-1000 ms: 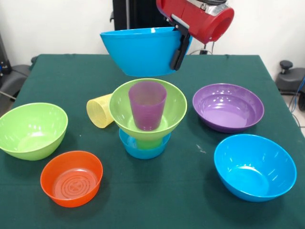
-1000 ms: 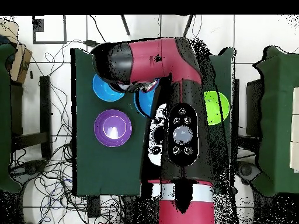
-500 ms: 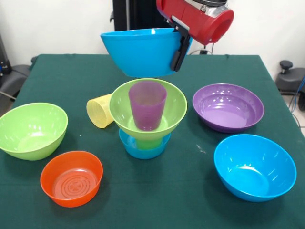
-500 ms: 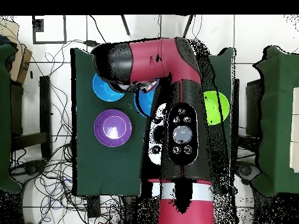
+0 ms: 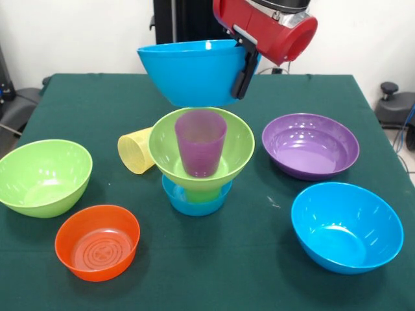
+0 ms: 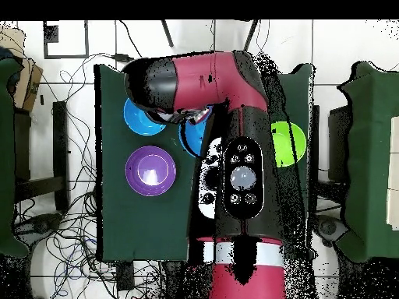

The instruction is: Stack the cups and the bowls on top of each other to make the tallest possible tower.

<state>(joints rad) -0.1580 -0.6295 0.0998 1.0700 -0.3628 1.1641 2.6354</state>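
Worktop point(image 5: 78, 97): covered in dark green cloth, matt, with a fine felt-like nap. Bowls: smooth moulded plastic, opaque and glossy, with bright highlights on the purple bowl point(image 5: 310, 146), the lower blue bowl point(image 5: 345, 227) and the orange bowl point(image 5: 97, 241). Purple cup point(image 5: 201, 142) and yellow cup point(image 5: 135, 150): translucent plastic, duller, faintly ribbed. Arm housing point(image 5: 275, 29): glossy red plastic shell. Hand point(image 5: 244, 65): matt black fingers.

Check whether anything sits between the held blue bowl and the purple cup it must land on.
Nothing visible does. The gripper holds the blue bowl by its rim, in open air above the purple cup standing in the green bowl.
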